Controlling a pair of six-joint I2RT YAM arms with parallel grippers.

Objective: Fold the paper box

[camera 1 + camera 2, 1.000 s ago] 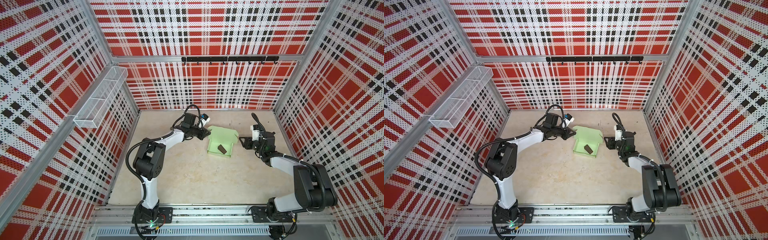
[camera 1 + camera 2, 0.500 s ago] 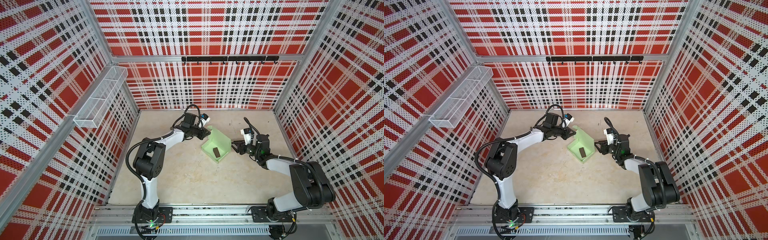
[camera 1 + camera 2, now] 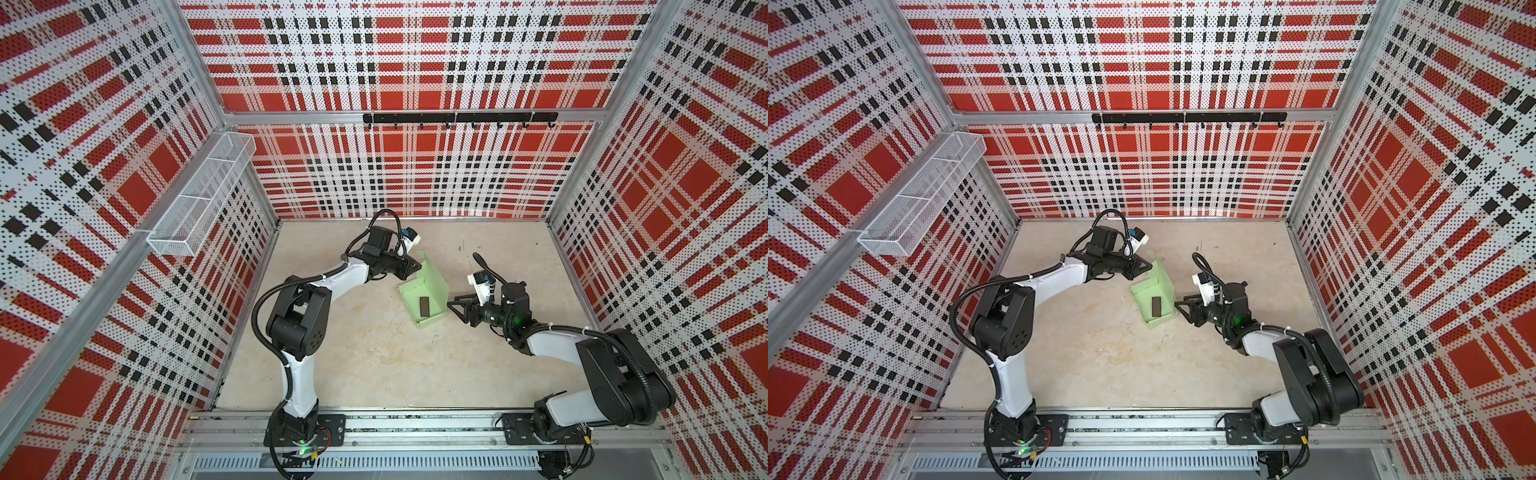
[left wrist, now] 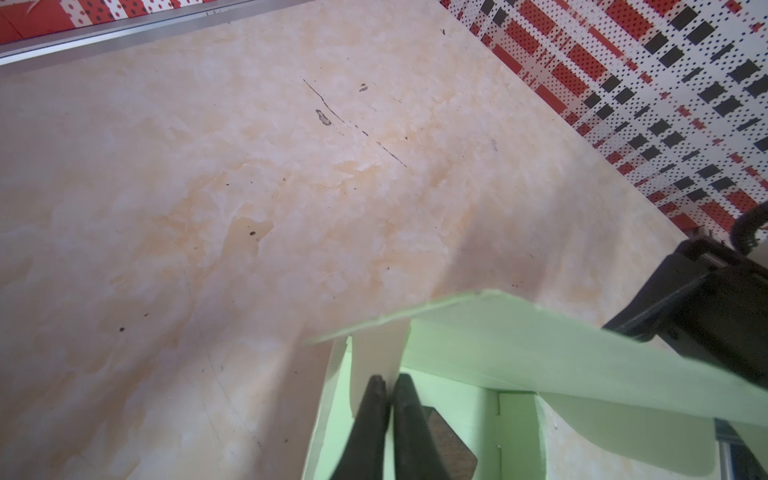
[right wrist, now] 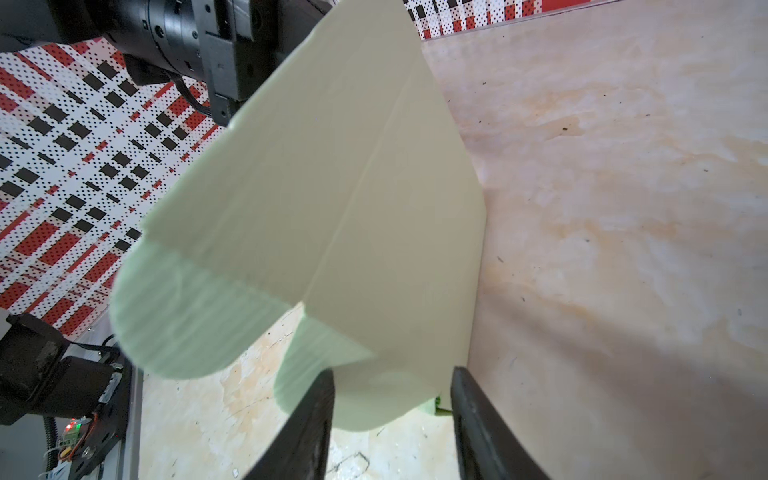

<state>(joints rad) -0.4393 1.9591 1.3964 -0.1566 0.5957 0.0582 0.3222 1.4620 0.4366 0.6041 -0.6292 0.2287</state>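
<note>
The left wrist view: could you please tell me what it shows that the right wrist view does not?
Only left wrist: the left gripper pinched shut on a flap of the paper box, and a dark scrap inside it. Only right wrist: the right gripper open, facing the box's creased outer face and rounded tabs. Both: the box and the marbled table.

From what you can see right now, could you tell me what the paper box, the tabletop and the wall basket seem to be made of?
The paper box: thin matte cardboard, pale green, with scored creases and a bending lid. The tabletop: smooth marble-look surface, probably laminate, scuffed. The wall basket: white-coated wire mesh, see-through.
</note>
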